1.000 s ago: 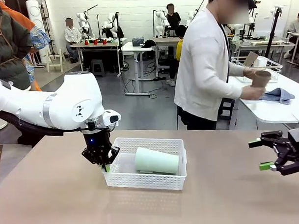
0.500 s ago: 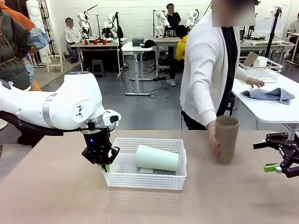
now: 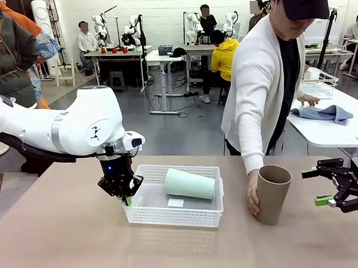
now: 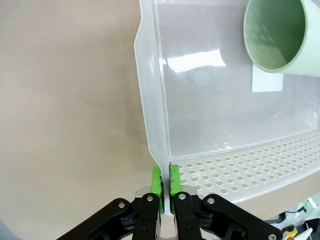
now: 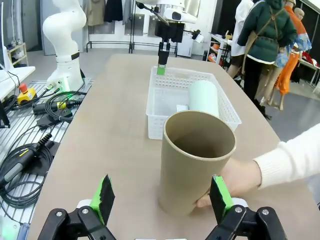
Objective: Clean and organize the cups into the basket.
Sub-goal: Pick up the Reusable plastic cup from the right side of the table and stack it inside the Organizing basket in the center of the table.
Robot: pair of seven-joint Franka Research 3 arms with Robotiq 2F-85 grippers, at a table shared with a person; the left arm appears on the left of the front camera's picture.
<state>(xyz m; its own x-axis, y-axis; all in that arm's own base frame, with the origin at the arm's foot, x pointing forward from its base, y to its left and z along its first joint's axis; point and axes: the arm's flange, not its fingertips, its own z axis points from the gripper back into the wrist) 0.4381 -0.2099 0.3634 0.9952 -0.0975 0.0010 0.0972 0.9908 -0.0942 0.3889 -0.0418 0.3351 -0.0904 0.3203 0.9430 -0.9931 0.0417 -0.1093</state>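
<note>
Pinching the basket (image 3: pixel 170 217) by its left end wall: left claw (image 3: pixel 128 199) clamped on the rim. Mint cup (image 3: pixel 189 183) lies on its side inside. Person's hand (image 3: pixel 252 197) holds a tan cup (image 3: pixel 271 194) upright on the surface, just before my right claw (image 3: pixel 318 187), spread wide and empty. Next, I judge: wait for the hand to release, grip the cup, lay it beside the mint one.

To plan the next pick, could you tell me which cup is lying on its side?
The pale green cup, lying in the white basket; the tan cup stands upright on the table, held by the person's hand.
</note>
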